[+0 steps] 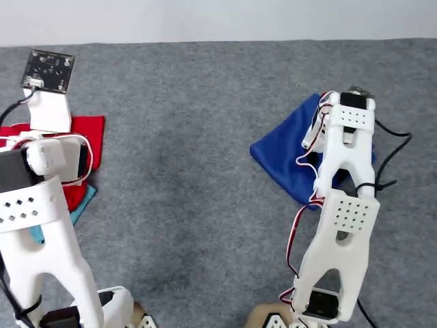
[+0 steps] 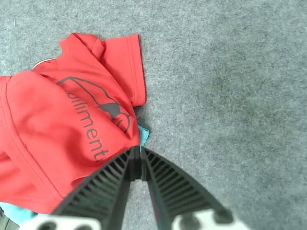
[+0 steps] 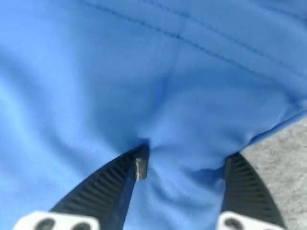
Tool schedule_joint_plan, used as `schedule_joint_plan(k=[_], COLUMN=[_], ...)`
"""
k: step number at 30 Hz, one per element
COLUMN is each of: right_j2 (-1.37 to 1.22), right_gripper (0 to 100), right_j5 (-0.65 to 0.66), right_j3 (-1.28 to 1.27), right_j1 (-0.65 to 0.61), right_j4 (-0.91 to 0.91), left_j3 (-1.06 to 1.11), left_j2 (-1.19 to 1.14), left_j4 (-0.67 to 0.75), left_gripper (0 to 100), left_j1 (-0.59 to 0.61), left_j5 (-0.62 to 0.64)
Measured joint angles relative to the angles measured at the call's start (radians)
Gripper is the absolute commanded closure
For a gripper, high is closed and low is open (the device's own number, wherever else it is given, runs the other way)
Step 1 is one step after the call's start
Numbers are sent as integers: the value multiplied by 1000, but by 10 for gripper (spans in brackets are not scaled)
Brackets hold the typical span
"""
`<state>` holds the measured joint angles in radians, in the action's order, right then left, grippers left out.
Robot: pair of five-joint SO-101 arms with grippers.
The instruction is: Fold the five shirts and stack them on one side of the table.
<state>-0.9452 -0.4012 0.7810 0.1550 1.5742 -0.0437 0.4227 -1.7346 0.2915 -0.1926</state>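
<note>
— Which step is this?

— The start of the blue one, I'd judge. The blue shirt (image 1: 283, 164) lies crumpled on the right part of the grey table (image 1: 191, 123). The right gripper (image 3: 186, 165) is pressed down onto it, fingers spread, with a ridge of cloth bunched between them (not yet pinched).

— And the other arm?

— The left gripper (image 2: 140, 160) hangs at the edge of the red shirt (image 2: 57, 124), jaws pressed together with nothing visible between them. That shirt lies roughly folded, one sleeve out, on top of a teal shirt (image 2: 143, 132) at the table's left side. It looks like the stack.

— So what does the next move call for?

— The right fingers must close on that ridge and lift gently, so the cloth can be spread flat before any fold. A second grip on the opposite edge would help, but the left arm is well apart from the blue shirt.
</note>
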Motion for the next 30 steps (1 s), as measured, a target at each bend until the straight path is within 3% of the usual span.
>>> schedule_joint_plan(k=[4,15,20,30], right_j2=[0,25,41,41], right_gripper=[986,988,988,988], right_j5=[6,172,339,698], right_j3=[8,14,66,74], right_j1=[6,31,106,385], right_j4=[12,103,175,176], left_j3=[0,0,0,0], left_j2=[0,0,0,0], left_j4=[0,0,0,0], left_gripper=[993,993,993,993], left_j1=[0,0,0,0], left_j5=[0,0,0,0])
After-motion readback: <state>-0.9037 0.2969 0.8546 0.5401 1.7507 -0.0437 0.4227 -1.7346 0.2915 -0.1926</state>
